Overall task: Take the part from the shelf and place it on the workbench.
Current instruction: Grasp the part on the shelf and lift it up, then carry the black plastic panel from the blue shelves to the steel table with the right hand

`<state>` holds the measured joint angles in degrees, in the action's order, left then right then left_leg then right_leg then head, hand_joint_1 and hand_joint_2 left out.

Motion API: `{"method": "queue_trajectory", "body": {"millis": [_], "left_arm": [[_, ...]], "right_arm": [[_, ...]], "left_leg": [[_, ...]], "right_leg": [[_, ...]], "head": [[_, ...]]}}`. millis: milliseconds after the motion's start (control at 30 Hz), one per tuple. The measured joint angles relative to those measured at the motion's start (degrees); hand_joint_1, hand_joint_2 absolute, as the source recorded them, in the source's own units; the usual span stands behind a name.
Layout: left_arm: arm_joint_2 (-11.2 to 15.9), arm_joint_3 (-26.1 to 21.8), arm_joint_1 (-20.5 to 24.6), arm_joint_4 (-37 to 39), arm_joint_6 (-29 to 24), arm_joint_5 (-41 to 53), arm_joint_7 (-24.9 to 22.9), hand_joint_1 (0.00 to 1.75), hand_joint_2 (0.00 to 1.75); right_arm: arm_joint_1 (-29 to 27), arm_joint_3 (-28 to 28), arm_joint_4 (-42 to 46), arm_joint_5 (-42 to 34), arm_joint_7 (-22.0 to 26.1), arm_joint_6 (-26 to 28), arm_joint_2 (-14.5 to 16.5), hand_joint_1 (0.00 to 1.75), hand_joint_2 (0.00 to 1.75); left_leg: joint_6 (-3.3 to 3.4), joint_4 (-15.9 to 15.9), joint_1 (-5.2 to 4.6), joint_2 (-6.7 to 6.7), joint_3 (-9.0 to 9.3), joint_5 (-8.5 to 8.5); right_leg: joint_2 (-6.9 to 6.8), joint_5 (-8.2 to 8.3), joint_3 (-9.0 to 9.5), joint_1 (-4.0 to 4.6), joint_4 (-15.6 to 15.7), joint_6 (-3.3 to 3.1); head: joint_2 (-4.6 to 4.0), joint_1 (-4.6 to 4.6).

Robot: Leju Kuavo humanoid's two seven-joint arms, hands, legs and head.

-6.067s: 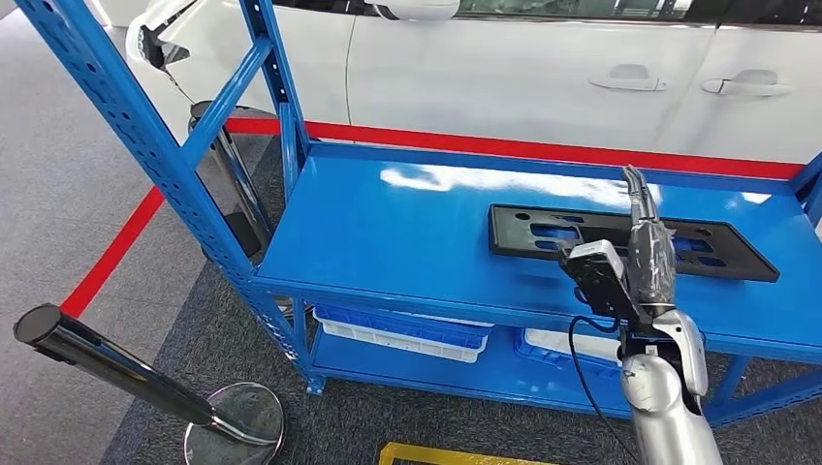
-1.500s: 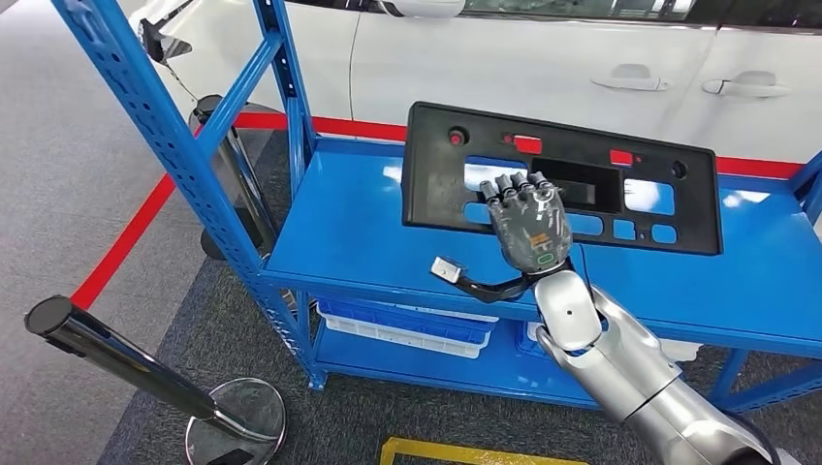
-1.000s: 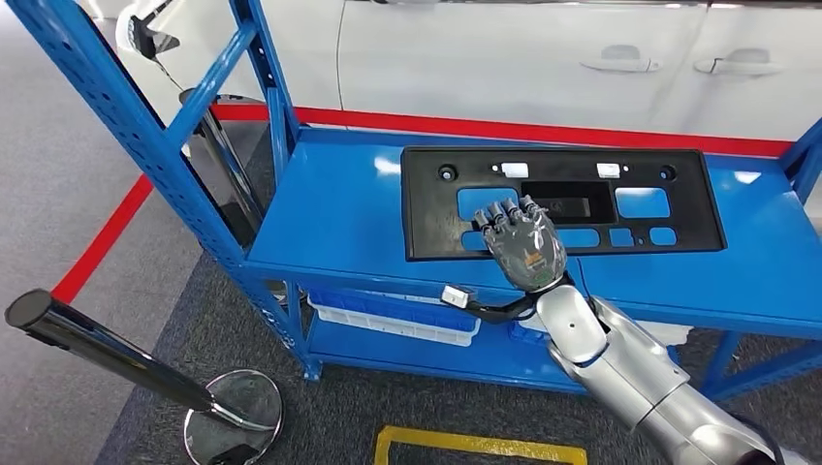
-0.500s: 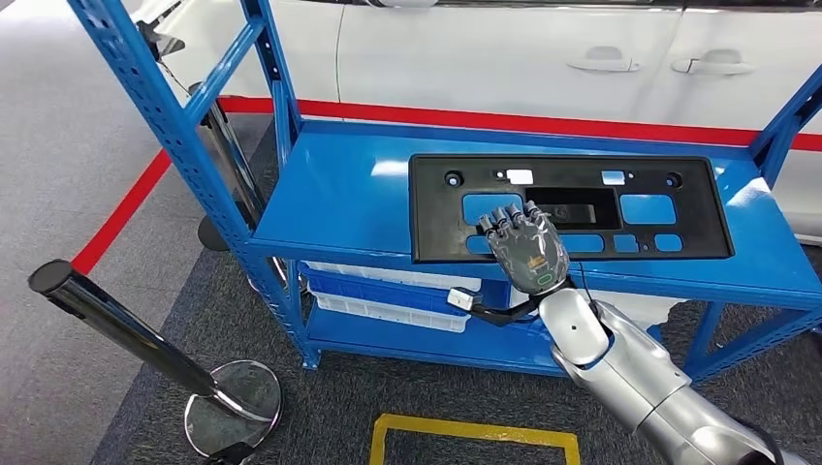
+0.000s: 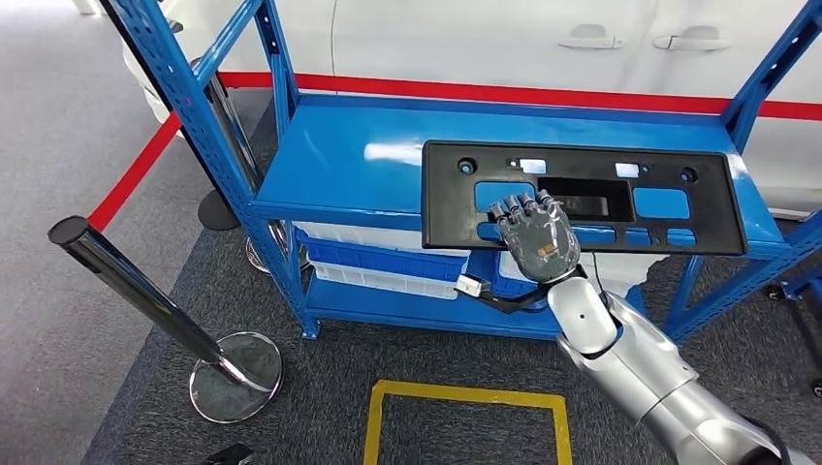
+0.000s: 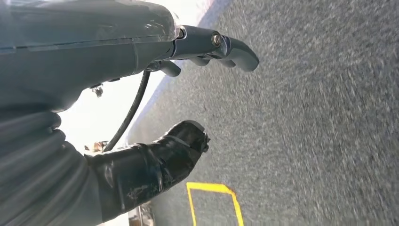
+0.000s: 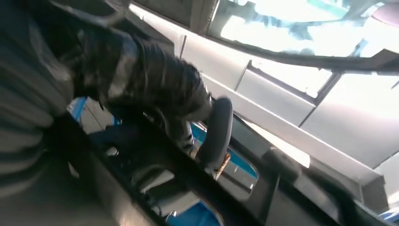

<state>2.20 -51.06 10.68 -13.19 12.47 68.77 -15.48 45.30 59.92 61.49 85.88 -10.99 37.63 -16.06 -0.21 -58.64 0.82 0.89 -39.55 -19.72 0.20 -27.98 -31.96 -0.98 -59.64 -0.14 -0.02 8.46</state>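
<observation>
In the head view, the right robot hand [image 5: 536,235] sits in the middle of the frame, a little right of center. It holds the part [image 5: 582,197], a long flat black panel with holes cut in it. The fingers [image 5: 518,205] curl over the near edge of the part and go into one of the holes. The silver right arm [image 5: 645,373] comes up from the lower right corner of the frame.

The part is in the upper right half of the frame. It is over the front right of the top board of the blue shelf [image 5: 359,155]. Its near edge sticks out past the front of the shelf. You cannot tell if the far edge touches the board or not. Blue shows through the holes in the part.

In the right wrist view, the right robot hand [image 7: 155,94] is clenched on the dark part [image 7: 188,183], with the thumb [image 7: 217,132] pressed on one side.

In the left wrist view, the left robot hand [image 6: 155,103] hangs over grey carpet. It holds nothing and its fingers are spread apart. A yellow line [image 6: 214,197] shows on the floor at the bottom of that frame.

In the head view, a white bin [image 5: 383,276] sits on the lower board of the shelf. A shiny metal post [image 5: 145,300] on a round base stands at the lower left. A yellow square [image 5: 465,426] is marked on the floor at the bottom center. A white car [image 5: 485,39] is along the top of the frame, with a red barrier belt strung in front of it.
</observation>
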Motion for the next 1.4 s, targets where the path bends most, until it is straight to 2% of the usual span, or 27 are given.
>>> {"method": "queue_trajectory", "body": {"millis": [33, 100, 167, 200, 267, 300, 367, 433, 500, 533, 600, 667, 700, 733, 800, 867, 900, 933, 1000, 1067, 1167, 1200, 1233, 1267, 1300, 1333, 1400], "left_arm": [[0.25, -0.07, -0.43, 0.02, 0.11, -0.28, 0.15, 0.00, 1.75], [0.79, -0.29, -1.25, 0.07, 0.27, -0.78, 0.50, 0.00, 1.75], [1.34, -0.47, -1.73, 0.08, 0.37, -1.00, 0.79, 0.00, 1.75], [1.57, -0.51, -1.84, 0.08, 0.41, -1.03, 0.86, 0.00, 1.75], [1.87, -0.54, -1.95, 0.08, 0.48, -1.05, 0.91, 0.00, 1.75], [1.97, -0.54, -1.99, 0.07, 0.49, -1.05, 0.92, 0.00, 1.75], [2.28, -0.55, -2.02, 0.06, 0.48, -1.08, 0.92, 0.00, 1.75], [2.63, -0.63, -2.08, 0.05, 0.48, -1.35, 0.77, 0.00, 1.75], [3.03, -0.92, -2.24, 0.07, 0.91, -1.81, 0.52, 0.00, 1.75], [3.28, -1.13, -2.30, 0.08, 1.33, -1.96, 0.44, 0.00, 1.75], [3.75, -1.56, -2.46, 0.10, 2.18, -2.07, 0.41, 0.00, 1.75], [4.12, -1.82, -2.62, 0.10, 2.59, -1.63, 0.49, 0.00, 1.75], [4.23, -1.87, -2.67, 0.10, 2.71, -1.31, 0.55, 0.00, 1.75], [4.31, -1.87, -2.69, 0.10, 2.79, -0.98, 0.60, 0.00, 1.75], [4.36, -1.87, -2.67, 0.10, 2.88, -0.49, 0.67, 0.00, 1.75], [4.31, -1.87, -2.68, 0.10, 2.92, -0.22, 0.74, 0.00, 1.75], [4.27, -1.87, -2.69, 0.11, 2.91, -0.17, 0.79, 0.00, 1.75], [4.23, -1.87, -2.70, 0.11, 2.87, -0.11, 0.85, 0.00, 1.75], [4.17, -1.87, -2.77, 0.12, 2.72, 0.02, 0.95, 0.00, 1.75], [4.04, -1.87, -2.90, 0.13, 2.59, 0.13, 0.99, 0.00, 1.75], [3.92, -1.87, -3.01, 0.14, 2.51, 0.14, 1.08, 0.00, 1.75], [3.92, -1.87, -3.00, 0.14, 2.51, 0.13, 1.13, 0.00, 1.75], [3.91, -1.87, -3.00, 0.14, 2.53, 0.11, 1.20, 0.00, 1.75], [3.91, -1.87, -3.00, 0.14, 2.56, 0.11, 1.26, 0.00, 1.75], [3.91, -1.87, -2.97, 0.14, 2.61, 0.12, 1.30, 0.00, 1.75], [3.91, -1.87, -2.90, 0.14, 2.66, 0.14, 1.33, 0.00, 1.75], [3.95, -1.87, -2.68, 0.14, 2.77, 0.23, 1.37, 0.00, 1.75]], "right_arm": [[0.07, -0.15, -0.01, 0.00, -0.03, -0.34, 0.40, 1.75, 1.75], [0.28, -0.20, -0.02, 0.00, -0.54, -0.94, 1.51, 1.75, 1.75], [0.35, -0.10, -0.05, 0.00, -1.03, -1.38, 2.57, 1.75, 1.75], [0.35, -0.02, -0.08, 0.00, -1.19, -1.50, 2.88, 1.75, 1.75], [0.32, 0.13, -0.12, 0.00, -1.35, -1.49, 3.24, 1.75, 1.75], [0.33, 0.16, -0.13, 0.00, -1.43, -1.44, 3.33, 1.75, 1.75], [0.37, 0.16, -0.11, 0.00, -1.66, -1.38, 3.59, 1.75, 1.75], [0.42, 0.16, -0.13, 0.00, -1.61, -1.35, 4.06, 1.75, 1.75], [0.53, 0.19, -0.42, 0.00, -1.11, -1.40, 5.02, 1.75, 1.75], [0.69, 0.24, -0.72, 0.00, -0.91, -1.49, 5.70, 1.75, 1.75], [1.14, 0.40, -1.59, 0.00, -0.85, -1.86, 7.03, 1.75, 1.75], [1.44, 0.49, -2.23, 0.00, -0.84, -2.20, 7.97, 1.75, 1.75], [1.45, 0.49, -2.42, 0.00, -0.77, -2.31, 8.21, 1.75, 1.75], [1.45, 0.45, -2.56, 0.00, -0.58, -2.39, 8.33, 1.75, 1.75], [1.45, 0.13, -2.76, 0.00, 0.10, -2.52, 8.40, 1.75, 1.75], [1.39, -0.81, -2.82, 0.00, 0.88, -2.51, 8.35, 1.75, 1.75], [1.28, -1.42, -2.80, 0.00, 1.10, -2.49, 8.21, 1.75, 1.75], [1.16, -2.03, -2.75, 0.00, 1.22, -2.46, 7.98, 1.75, 1.75], [0.85, -2.85, -2.63, 0.00, 1.18, -2.41, 7.30, 1.75, 1.75], [0.57, -3.19, -2.49, 0.00, 1.10, -2.39, 6.79, 1.75, 1.75], [0.10, -3.29, -2.34, 0.00, 1.05, -2.43, 6.43, 1.75, 1.75], [-0.14, -3.29, -2.33, 0.00, 1.09, -2.45, 6.37, 1.75, 1.75], [-0.41, -3.29, -2.33, 0.00, 1.14, -2.50, 6.32, 1.75, 1.75], [-0.66, -3.29, -2.33, 0.00, 1.21, -2.55, 6.29, 1.75, 1.75], [-0.85, -3.29, -2.33, 0.00, 1.33, -2.63, 6.29, 1.75, 1.75], [-0.95, -3.33, -2.33, 0.00, 1.50, -2.72, 6.29, 1.75, 1.75], [-1.00, -3.59, -2.27, 0.00, 1.93, -2.86, 6.30, 1.75, 1.75]], "left_leg": [[-0.32, -0.52, 0.13, -0.10, -0.40, -0.97], [-0.73, -4.91, 0.34, -0.32, -1.84, -6.26], [-1.00, -12.14, 0.39, -0.45, -3.28, -11.63], [-1.04, -14.87, 0.37, -0.50, -3.36, -12.48], [-0.80, -15.12, 0.31, -0.56, -0.92, -10.69], [-0.48, -12.43, 0.23, -0.63, 1.80, -9.34], [0.27, -4.22, -0.06, -0.82, 8.32, -9.29], [0.84, 0.75, -0.46, -0.97, 11.36, -10.37], [1.35, 1.60, -0.47, -0.78, 10.94, -9.33], [1.72, 1.97, -0.36, -0.59, 10.64, -8.56], [2.37, 2.51, -0.08, -0.12, 9.40, -6.69], [2.65, 2.32, -0.14, 0.05, 7.34, -5.16], [2.62, 2.09, -0.15, 0.06, 6.25, -4.51], [2.57, 1.81, -0.16, 0.05, 5.17, -3.90], [2.32, 1.08, -0.16, -0.03, 3.08, -2.79], [1.81, 0.28, -0.22, -0.13, 1.51, -1.88], [1.48, 0.06, -0.26, -0.16, 1.13, -1.43], [1.11, 0.06, -0.28, -0.18, 0.93, -0.94], [0.36, 0.51, -0.22, -0.19, 0.79, 0.05], [-0.30, -0.70, -0.07, -0.27, -0.09, -1.92], [-0.97, -9.80, 0.07, -0.41, -2.67, -10.57], [-1.12, -13.22, 0.09, -0.42, -3.09, -12.05], [-1.22, -15.46, 0.12, -0.42, -2.90, -12.11], [-1.27, -15.97, 0.17, -0.42, -1.83, -10.97], [-1.25, -14.58, 0.22, -0.42, 0.18, -9.34], [-1.17, -11.47, 0.26, -0.45, 3.07, -8.35], [-0.77, -3.46, 0.07, -0.68, 9.16, -9.29]], "right_leg": [[-0.03, 0.78, -0.47, -0.05, 0.35, -0.62], [0.00, 2.47, -1.78, -0.12, 0.81, -1.51], [0.18, 3.89, -3.51, 0.13, 0.86, -1.81], [0.17, 4.56, -4.42, 0.28, 0.81, -1.80], [0.06, 5.87, -6.18, 0.54, 0.69, -1.69], [0.01, 6.51, -6.94, 0.64, 0.64, -1.60], [-0.11, 7.63, -7.98, 0.87, 0.55, -1.24], [-0.26, 8.79, -8.22, 0.82, 0.77, -0.64], [-0.21, 9.84, -8.27, 0.64, 1.29, 0.08], [-0.15, 9.28, -8.63, 0.64, 1.02, 0.40], [-0.10, 4.69, -10.16, 0.63, -2.86, 0.83], [-0.14, -1.03, -11.92, 0.47, -10.54, 1.20], [-0.16, -2.13, -12.22, 0.36, -13.87, 1.38], [-0.16, -1.85, -11.78, 0.26, -15.64, 1.52], [-0.19, 0.60, -7.95, 0.15, -13.25, 1.50], [-0.32, 0.18, -1.78, 0.36, -5.54, 0.95], [-0.37, -0.59, 0.33, 0.54, -2.39, 0.59], [-0.39, -1.31, 1.39, 0.74, -0.45, 0.21], [-0.36, -0.48, 1.09, 0.85, 0.46, -0.60], [-0.38, 1.10, 0.16, 0.60, 1.07, -1.56], [-0.24, 3.55, -2.44, 0.44, 1.36, -2.27], [-0.21, 4.32, -3.52, 0.46, 1.30, -2.22], [-0.19, 5.08, -4.62, 0.46, 1.20, -2.14], [-0.19, 5.83, -5.74, 0.45, 1.07, -2.00], [-0.18, 6.54, -6.80, 0.42, 0.91, -1.82], [-0.18, 7.17, -7.66, 0.40, 0.73, -1.59], [-0.23, 8.32, -8.80, 0.50, 0.50, -0.94]], "head": [[0.00, -0.01], [0.00, 0.02], [0.00, 0.04], [0.00, 0.04], [0.00, 0.04], [0.00, 0.04], [0.00, 0.03], [0.00, 0.00], [0.00, -0.03], [0.00, -0.02], [0.00, -0.03], [0.00, -0.03], [0.00, -0.03], [0.00, -0.03], [0.00, -0.03], [0.00, 0.02], [0.00, 0.03], [0.00, 0.05], [0.00, 0.02], [0.00, 0.02], [0.00, 0.03], [0.00, 0.03], [0.00, 0.03], [0.00, 0.03], [0.00, 0.04], [0.00, 0.04], [0.00, 0.04]]}}
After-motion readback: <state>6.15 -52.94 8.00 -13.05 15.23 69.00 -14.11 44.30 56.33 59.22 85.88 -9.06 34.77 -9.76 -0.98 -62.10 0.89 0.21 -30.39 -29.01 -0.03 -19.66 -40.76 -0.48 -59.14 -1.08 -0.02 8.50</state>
